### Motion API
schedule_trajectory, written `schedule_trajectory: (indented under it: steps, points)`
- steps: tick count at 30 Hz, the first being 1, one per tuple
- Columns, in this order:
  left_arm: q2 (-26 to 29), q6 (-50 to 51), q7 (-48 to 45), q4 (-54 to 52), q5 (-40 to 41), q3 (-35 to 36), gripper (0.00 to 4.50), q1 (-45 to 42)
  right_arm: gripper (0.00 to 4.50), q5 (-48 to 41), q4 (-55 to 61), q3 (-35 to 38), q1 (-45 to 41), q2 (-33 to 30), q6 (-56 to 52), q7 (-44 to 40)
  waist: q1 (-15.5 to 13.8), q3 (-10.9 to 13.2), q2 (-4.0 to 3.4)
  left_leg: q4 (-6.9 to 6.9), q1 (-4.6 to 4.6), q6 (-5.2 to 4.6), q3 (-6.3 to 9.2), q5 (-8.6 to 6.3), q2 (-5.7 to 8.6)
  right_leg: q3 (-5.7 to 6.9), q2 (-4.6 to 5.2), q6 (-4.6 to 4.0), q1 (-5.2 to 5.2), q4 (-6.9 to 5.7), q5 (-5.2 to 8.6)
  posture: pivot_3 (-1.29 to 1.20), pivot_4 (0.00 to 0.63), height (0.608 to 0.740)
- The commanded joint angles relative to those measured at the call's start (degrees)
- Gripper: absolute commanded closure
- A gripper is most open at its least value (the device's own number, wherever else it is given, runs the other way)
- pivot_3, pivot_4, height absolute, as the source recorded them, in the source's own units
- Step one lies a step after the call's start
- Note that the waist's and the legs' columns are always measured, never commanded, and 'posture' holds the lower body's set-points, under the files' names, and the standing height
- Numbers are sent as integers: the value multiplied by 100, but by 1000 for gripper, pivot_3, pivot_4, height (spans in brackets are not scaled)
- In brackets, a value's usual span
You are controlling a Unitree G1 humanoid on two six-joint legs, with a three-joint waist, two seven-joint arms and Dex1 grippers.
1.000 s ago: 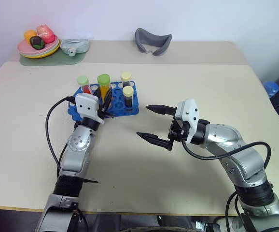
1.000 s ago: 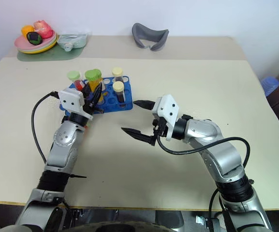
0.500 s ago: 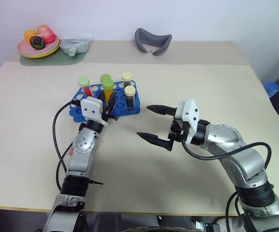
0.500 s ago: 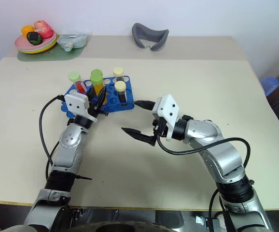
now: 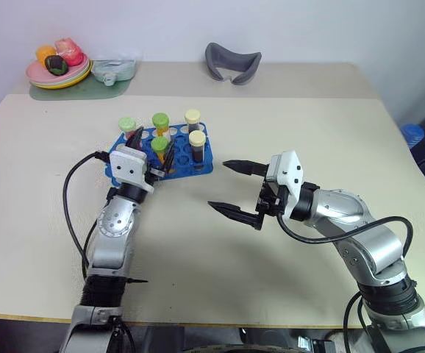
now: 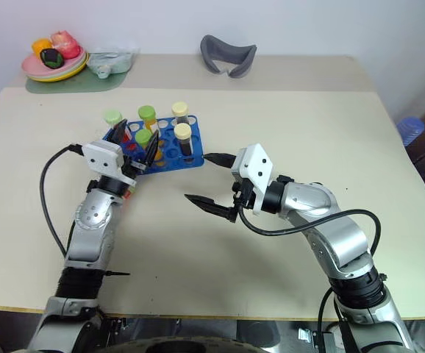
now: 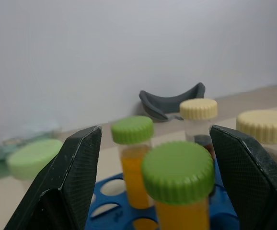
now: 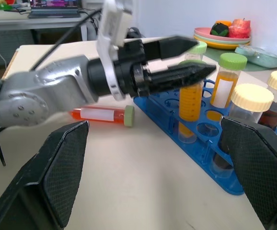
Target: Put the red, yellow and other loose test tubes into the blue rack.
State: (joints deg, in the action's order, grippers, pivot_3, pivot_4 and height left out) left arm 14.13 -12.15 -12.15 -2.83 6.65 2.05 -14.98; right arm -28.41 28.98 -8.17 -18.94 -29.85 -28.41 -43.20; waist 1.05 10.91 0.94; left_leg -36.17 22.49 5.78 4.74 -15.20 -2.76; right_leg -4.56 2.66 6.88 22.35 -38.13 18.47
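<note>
The blue rack [image 5: 201, 163] stands left of the table's middle. Several capped tubes stand upright in it, two with yellow-orange liquid, two with cream caps [image 5: 196, 137] and one with red liquid and a pale green cap [image 5: 127, 123]. My left gripper [image 5: 154, 145] is open, its fingers [image 7: 76, 167] on either side of the nearer yellow tube [image 7: 178, 172], which stands in a rack hole. A red tube [image 8: 102, 114] lies on the table beside the rack, under my left arm. To the rack's right my right gripper [image 5: 217, 184] is open and empty.
At the back left corner sit a plate of toy fruit [image 5: 58, 68] and a pale teal dish [image 5: 115, 70] on a green mat. A grey curved object [image 5: 232, 62] lies at the back centre. A blue object [image 5: 412, 134] sits beyond the right table edge.
The yellow tube went down into a rack hole. My left gripper, shut on it before, has opened and drawn slightly back to the left. My right arm stayed still.
</note>
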Motion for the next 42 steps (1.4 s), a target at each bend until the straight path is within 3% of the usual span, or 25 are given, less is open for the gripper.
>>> schedule_trajectory:
  steps: [1, 4, 9, 14, 18, 21, 29, 42]
  points:
    - [425, 759, -73, -1193, 376, 512, 871, 41, 0, -89, 224, 111, 27, -13, 33, -22, 13, 0, 0, 0, 0, 0, 0, 0, 0, 0, 0, 0, 0, 0, 0, 0, 150, 740]
    - [938, 1951, -323, -2134, 1262, 874, 54, 96, 0, -93, 190, 165, 44, -65, 50, -66, 16, 0, 0, 2, -1, 0, 1, 0, -3, 0, -2, 0, 2, -3, 0, 0, 150, 740]
    - [1849, 4288, -193, -3127, 2878, 1573, 54, 30, 0, -86, 75, 194, -12, -92, 89, -164, 13, 0, 0, 1, -2, -1, 2, -1, -2, 1, 0, 0, -3, -2, 1, 0, 150, 740]
    - [3351, 7363, 302, -3658, 5223, 2056, 54, -29, 0, -67, -107, 118, -154, -58, 167, -391, 110, 3, 1, 1, -3, -3, 8, -2, -4, 2, -3, 0, -2, -9, 1, 0, 150, 740]
    - [4585, 9200, 943, -3270, 6963, 1935, 54, -190, 0, -55, -196, 75, -224, -25, 202, -511, 156, 10, 2, 2, -5, -3, 10, -2, -3, 3, -2, 0, -2, -10, 2, 0, 150, 740]
    - [4923, 9789, 1624, -2714, 7529, 1462, 54, -648, 0, -44, -224, 30, -245, 4, 219, -558, 156, 12, 1, 0, -10, -3, 12, -1, -5, 3, -6, -2, -1, -21, 3, 0, 150, 740]
    - [4753, 10465, 2667, -1954, 7553, 620, 54, -1142, 0, -10, -104, -49, -169, 62, 204, -498, 154, 12, 2, 5, -5, -1, 10, -1, -4, 1, -6, -2, 8, -17, 3, 0, 150, 740]
    - [4437, 10465, 2078, -888, 6447, -818, 54, -2089, 0, 1, 38, -109, -59, 91, 208, -361, 154, 11, 2, 3, -2, 3, 7, 1, -2, 1, -5, -2, 10, -17, 3, 0, 150, 740]
